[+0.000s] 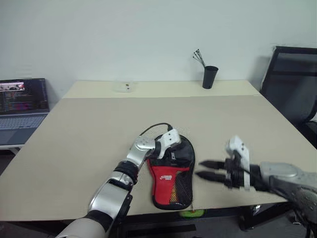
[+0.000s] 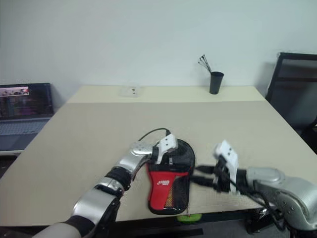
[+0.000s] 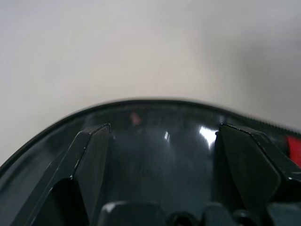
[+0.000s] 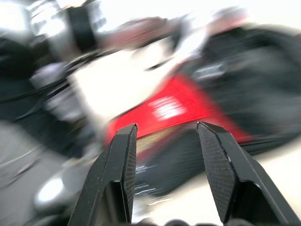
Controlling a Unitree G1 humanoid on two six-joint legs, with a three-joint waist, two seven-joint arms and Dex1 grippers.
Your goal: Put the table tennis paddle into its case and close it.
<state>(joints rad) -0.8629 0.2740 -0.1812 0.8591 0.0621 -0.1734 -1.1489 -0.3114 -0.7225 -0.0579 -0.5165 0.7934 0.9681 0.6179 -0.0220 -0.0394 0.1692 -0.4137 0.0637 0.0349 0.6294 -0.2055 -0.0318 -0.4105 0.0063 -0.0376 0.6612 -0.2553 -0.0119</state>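
Observation:
The case (image 1: 171,181) lies flat near the table's front edge, black with a red logo panel and black mesh. Its lime-green ring tag (image 1: 191,213) hangs past the edge. My left gripper (image 1: 172,151) hovers over the case's round head, open; in the left wrist view its fingers (image 3: 91,160) stand wide apart above the glossy black surface of the case (image 3: 160,136). My right gripper (image 1: 202,169) floats just right of the case, pointing at it, open with nothing between its fingers (image 4: 120,165). The table tennis paddle is hidden.
A black cup with thin sticks (image 1: 210,77) stands at the table's far edge. A small clear object (image 1: 124,88) lies at the back left. An open laptop (image 1: 22,106) sits off to the left, and a black chair (image 1: 292,84) is on the right.

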